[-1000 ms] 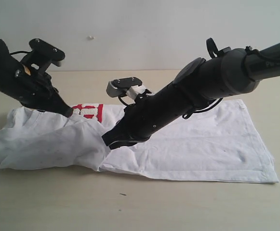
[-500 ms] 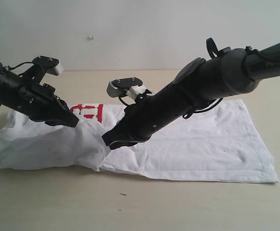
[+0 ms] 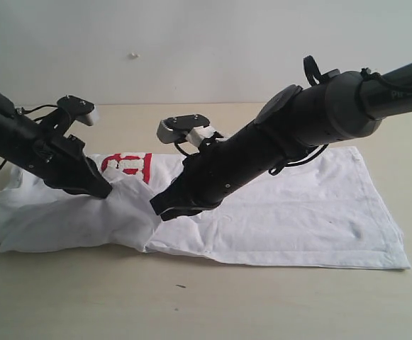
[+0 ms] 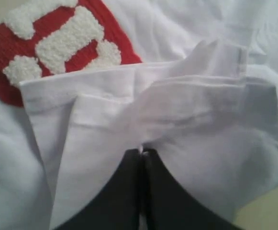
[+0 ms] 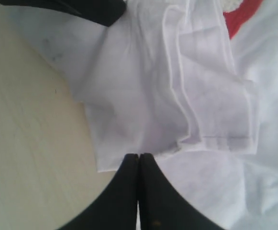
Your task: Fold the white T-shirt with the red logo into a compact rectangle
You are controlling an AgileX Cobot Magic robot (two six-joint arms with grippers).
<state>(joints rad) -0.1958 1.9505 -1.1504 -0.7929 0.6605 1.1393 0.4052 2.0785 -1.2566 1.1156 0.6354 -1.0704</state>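
White T-shirt [image 3: 298, 205] lies spread across your desk [image 3: 191, 304], its red logo [image 3: 131, 164] partly covered. Your left tool [image 3: 105, 191] and right tool [image 3: 157, 210] are both clamped narrow, each pinching the shirt's bunched, folded-over side beside the logo.

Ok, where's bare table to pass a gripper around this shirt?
Widest free patch: the table strip on the camera side of the shirt, running its full width. A narrower bare strip lies between the shirt and the wall, partly overhung by both arms. Crowded: beside the logo, where the left gripper and right gripper meet at the folded cloth.
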